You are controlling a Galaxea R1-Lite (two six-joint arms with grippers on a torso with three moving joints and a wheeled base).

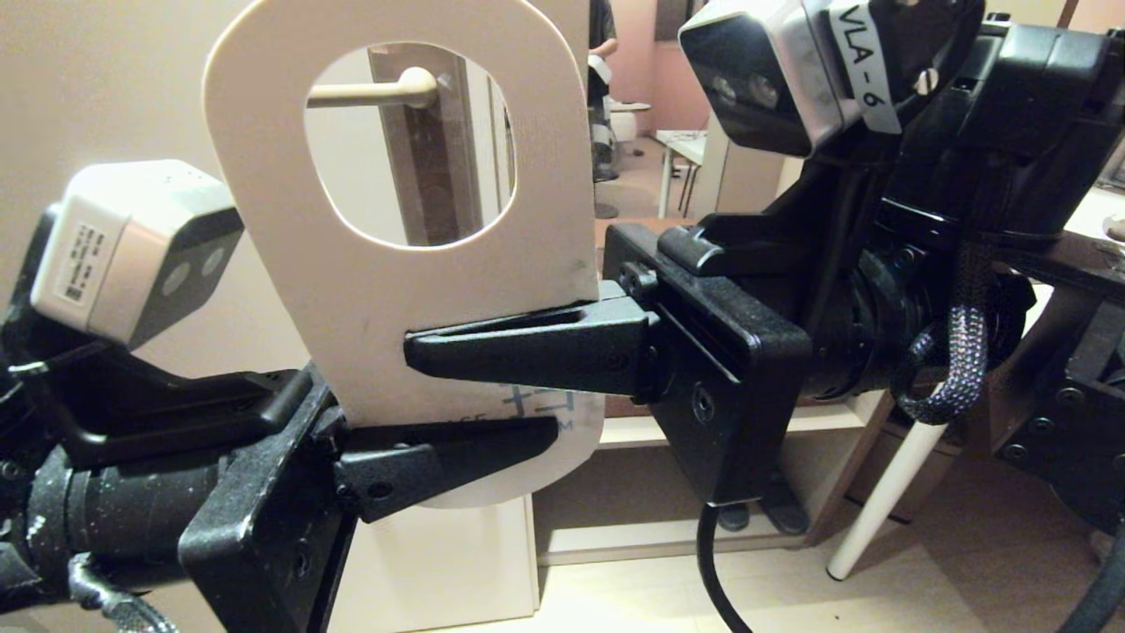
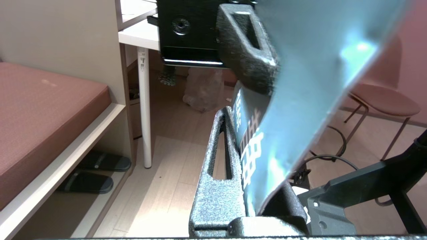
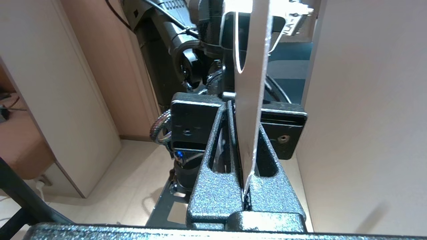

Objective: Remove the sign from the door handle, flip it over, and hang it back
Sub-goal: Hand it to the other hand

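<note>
Head view: I see the sign (image 1: 352,290) held upright off the door handle (image 1: 373,91), white side toward me.
Right gripper (image 1: 422,352) clamps its middle, left gripper (image 1: 545,432) clamps its lower end; handle visible through the hole, well behind.

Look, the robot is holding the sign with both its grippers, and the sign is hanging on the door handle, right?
Not quite. Both the left gripper and the right gripper do pinch the sign, but it is off the door handle. In the head view the handle shows bare through the sign's hole, farther back on the door.
</note>
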